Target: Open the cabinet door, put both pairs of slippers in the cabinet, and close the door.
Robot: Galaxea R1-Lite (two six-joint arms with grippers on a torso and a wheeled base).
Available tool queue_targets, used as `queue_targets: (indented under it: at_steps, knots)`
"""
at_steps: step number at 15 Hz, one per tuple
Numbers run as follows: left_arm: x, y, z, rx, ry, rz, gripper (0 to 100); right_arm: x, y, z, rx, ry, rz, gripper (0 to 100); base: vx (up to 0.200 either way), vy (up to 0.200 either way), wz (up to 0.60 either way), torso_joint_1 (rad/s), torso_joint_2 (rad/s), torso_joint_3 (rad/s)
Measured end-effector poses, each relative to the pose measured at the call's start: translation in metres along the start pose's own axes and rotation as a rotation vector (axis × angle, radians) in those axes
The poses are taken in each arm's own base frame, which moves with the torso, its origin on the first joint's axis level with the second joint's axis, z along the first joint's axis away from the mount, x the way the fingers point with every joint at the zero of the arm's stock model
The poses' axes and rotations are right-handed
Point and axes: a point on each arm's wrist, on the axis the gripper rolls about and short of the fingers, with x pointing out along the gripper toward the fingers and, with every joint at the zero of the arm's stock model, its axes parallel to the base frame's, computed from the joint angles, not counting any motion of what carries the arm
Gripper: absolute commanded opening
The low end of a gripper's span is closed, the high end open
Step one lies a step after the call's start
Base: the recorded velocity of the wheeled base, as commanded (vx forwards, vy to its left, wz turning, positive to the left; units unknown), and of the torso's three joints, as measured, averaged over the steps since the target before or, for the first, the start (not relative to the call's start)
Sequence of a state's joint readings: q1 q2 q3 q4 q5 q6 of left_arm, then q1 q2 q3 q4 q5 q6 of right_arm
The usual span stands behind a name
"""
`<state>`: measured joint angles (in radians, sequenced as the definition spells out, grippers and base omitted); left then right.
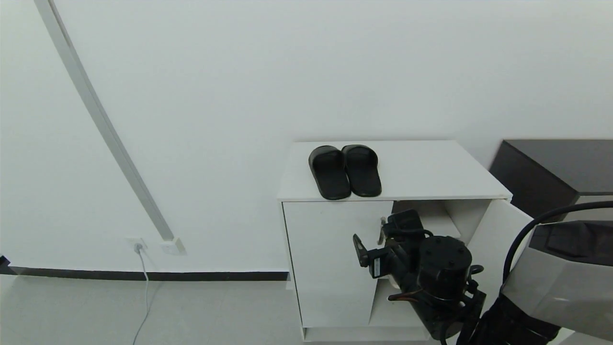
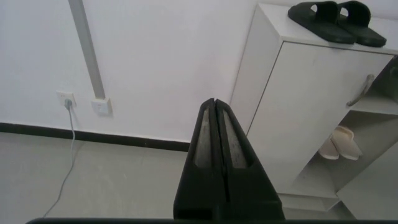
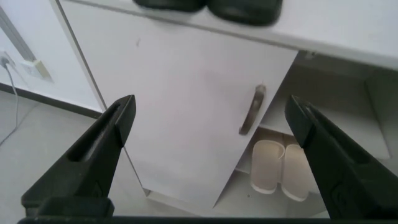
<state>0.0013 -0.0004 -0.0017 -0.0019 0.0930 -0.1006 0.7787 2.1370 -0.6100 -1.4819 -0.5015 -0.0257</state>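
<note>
I'm holding my right tool (image 3: 210, 107) wide open before the cabinet (image 1: 431, 172); the black slippers (image 1: 345, 171) are lying above it, pointing wallward.

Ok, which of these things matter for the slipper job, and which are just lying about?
Job: cabinet, its open right door, black slippers on top, white slippers inside, open right gripper.
Lying about: wall socket with cable, wall trunking, dark furniture right of the cabinet.
</note>
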Motion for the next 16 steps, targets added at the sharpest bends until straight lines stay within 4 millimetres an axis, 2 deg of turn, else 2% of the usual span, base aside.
queue_targets:
  at_steps: [2, 6, 8, 10, 13, 15, 16]
  knots:
    - [0.000, 0.000, 0.000, 0.000, 0.000, -0.001, 0, 0.000, 0.000, 0.001, 0.002, -0.010, 0.000, 100, 0.000, 0.000, 0.00, 0.166, -0.38, -0.200]
    - [0.000, 0.000, 0.000, 0.000, 0.001, 0.000, 0, 0.009, 0.002, 0.005, -0.061, -0.037, 0.003, 100, 0.000, 0.000, 0.00, 0.010, -0.02, -0.013]
    - [0.000, 0.000, 0.000, 0.000, 0.001, 0.001, 0, 0.020, 0.008, 0.009, -0.074, -0.014, 0.012, 100, 0.000, 0.000, 0.00, 0.000, 0.00, 0.000]
    - [0.000, 0.000, 0.000, 0.011, 0.002, 0.000, 0, 0.039, 0.016, 0.017, -0.080, 0.083, 0.011, 100, 0.000, 0.000, 0.00, 0.000, 0.00, 0.000]
    - [0.000, 0.000, 0.000, 0.011, 0.001, 0.000, 0, 0.060, 0.026, 0.051, 0.011, 0.173, -0.041, 100, 0.000, 0.000, 0.00, 0.000, 0.00, 0.000]
    - [0.000, 0.000, 0.000, 0.013, 0.001, 0.000, 0, 0.069, 0.031, 0.077, 0.103, 0.149, -0.125, 100, 0.000, 0.000, 0.00, 0.000, 0.00, 0.000]
    - [0.000, 0.000, 0.000, 0.013, 0.001, 0.000, 0, 0.069, 0.033, 0.083, 0.119, 0.134, -0.131, 100, 0.000, 0.000, 0.00, 0.000, 0.00, 0.000]
